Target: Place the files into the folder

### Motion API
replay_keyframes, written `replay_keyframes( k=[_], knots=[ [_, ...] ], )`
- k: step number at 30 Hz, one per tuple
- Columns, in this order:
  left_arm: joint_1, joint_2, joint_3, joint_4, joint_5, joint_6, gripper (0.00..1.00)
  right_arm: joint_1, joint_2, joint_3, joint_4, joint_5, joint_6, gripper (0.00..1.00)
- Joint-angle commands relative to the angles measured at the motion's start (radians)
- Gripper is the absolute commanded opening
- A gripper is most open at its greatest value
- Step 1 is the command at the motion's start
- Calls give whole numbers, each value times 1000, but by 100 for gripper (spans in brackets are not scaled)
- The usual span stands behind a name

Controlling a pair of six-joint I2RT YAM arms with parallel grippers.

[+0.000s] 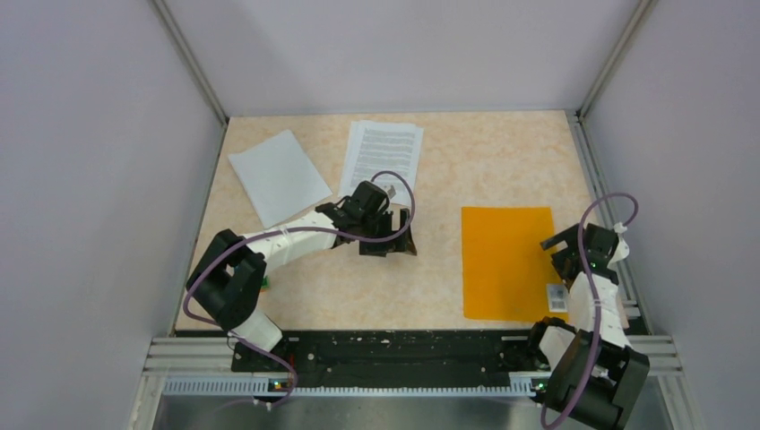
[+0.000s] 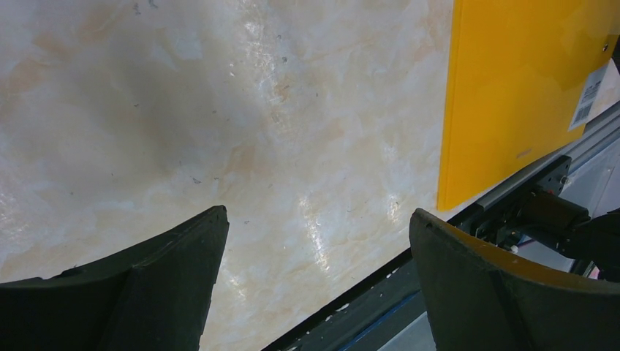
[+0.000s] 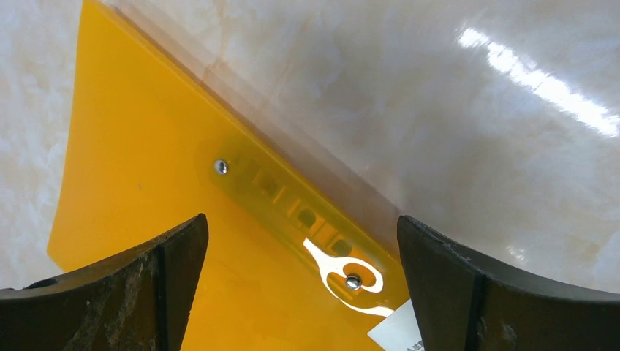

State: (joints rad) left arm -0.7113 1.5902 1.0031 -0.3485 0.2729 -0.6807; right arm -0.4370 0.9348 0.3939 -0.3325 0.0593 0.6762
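The orange folder point(image 1: 506, 260) lies flat and closed on the table's right side, with its barcode label point(image 1: 557, 297) at the near right corner. It also shows in the left wrist view point(image 2: 512, 95) and in the right wrist view point(image 3: 146, 205). The printed sheet point(image 1: 382, 157) and the blank sheet point(image 1: 279, 176) lie at the back left. My left gripper point(image 1: 397, 235) is open and empty over bare table at mid-table, between the printed sheet and the folder. My right gripper point(image 1: 566, 253) is open and empty over the folder's right edge, above its metal clip point(image 3: 343, 274).
The table point(image 1: 430, 296) is marbled beige with grey walls on three sides. A black rail point(image 1: 394, 345) runs along the near edge by the arm bases. The left arm's purple cable point(image 1: 408, 193) loops above the wrist.
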Motion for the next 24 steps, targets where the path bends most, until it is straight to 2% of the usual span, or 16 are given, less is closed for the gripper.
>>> replay_keyframes(
  k=[1,8,15,24],
  knots=[
    [7,-35,-13,61,8,-9,98,4,4,-20,46,-192,-7,99],
    [33,-25,-19,65,-18,-30,98,196,35,29,39,-184,-4,99],
    [72,1,-18,79,-28,-40,98,518,218,135,54,-68,-54,99],
    [94,134,23,146,-26,-42,98,787,462,264,76,30,-120,99]
  ],
)
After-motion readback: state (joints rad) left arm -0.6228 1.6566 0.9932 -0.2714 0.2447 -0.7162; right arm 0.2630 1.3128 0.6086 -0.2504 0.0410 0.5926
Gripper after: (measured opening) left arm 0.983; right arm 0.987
